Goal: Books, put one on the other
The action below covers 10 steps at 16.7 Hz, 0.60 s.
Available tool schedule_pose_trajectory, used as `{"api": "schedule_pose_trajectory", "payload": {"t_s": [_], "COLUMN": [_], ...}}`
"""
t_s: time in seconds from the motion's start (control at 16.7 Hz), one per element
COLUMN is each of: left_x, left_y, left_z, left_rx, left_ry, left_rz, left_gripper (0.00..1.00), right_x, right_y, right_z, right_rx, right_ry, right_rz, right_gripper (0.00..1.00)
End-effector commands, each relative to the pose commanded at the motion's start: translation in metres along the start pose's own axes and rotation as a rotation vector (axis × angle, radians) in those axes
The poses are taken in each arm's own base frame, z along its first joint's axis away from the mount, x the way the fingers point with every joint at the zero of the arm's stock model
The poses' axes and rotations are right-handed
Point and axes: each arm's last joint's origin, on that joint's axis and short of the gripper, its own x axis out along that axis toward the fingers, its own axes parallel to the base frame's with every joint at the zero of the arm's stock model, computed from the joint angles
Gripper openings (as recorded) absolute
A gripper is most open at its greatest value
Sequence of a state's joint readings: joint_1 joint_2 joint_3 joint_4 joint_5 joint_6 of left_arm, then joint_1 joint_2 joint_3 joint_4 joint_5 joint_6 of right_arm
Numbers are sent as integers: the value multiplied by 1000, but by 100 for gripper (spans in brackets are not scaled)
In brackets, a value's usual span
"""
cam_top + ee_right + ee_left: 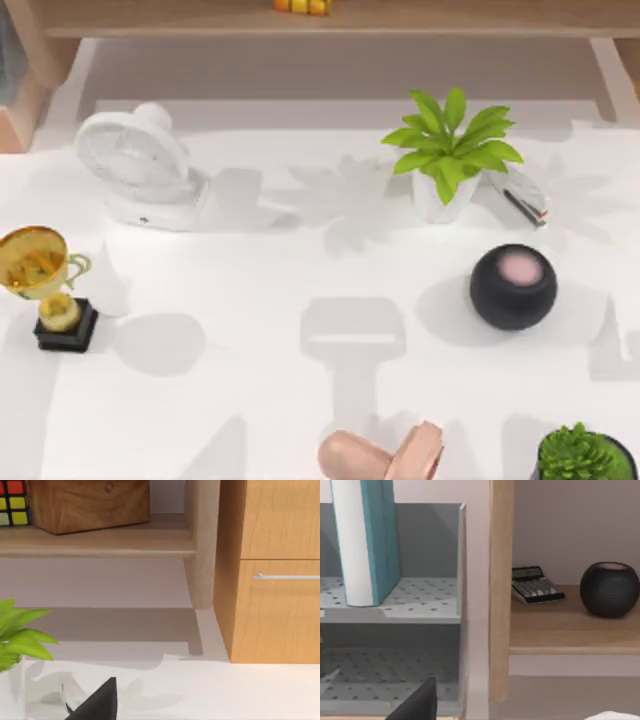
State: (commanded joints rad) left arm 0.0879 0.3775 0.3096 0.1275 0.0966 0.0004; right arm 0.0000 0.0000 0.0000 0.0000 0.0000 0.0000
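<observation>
Left wrist view finds one teal book upright on the grey rack, beside the wooden post. Whether my fingers are apart, I cannot tell. I'd approach that spine squarely before closing.

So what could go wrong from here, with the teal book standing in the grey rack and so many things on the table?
1. The teal book stands slightly tilted in the grey rack; a careless touch might tip it over.
2. The rack's side wall and the wooden post are close by, so an arm reaching in could hit them.
3. The trophy and the potted plant look easy to knock over while carrying a book.
</observation>
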Motion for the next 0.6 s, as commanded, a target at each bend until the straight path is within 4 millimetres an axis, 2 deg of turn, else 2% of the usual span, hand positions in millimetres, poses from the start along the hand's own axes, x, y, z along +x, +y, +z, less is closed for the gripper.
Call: {"api": "schedule_pose_trajectory", "payload": {"t_s": [0.12, 0.3, 0.42, 0.6], "left_x": [26, 83, 129, 199], "left_y": [7, 26, 46, 83], "left_z": [29, 61, 70, 61], "left_rx": [0, -2, -5, -10], "left_ry": [0, 12, 25, 46], "left_rz": [-2, -5, -6, -7], "left_gripper": [100, 100, 100, 100], "right_x": [0, 0, 0, 0], "right_y": [0, 0, 0, 0], "right_z": [0, 0, 0, 0], "right_rx": [0, 0, 0, 0], "right_ry": [0, 0, 0, 0], "right_rz": [0, 0, 0, 0], "right_gripper": [100, 100, 100, 100]}}
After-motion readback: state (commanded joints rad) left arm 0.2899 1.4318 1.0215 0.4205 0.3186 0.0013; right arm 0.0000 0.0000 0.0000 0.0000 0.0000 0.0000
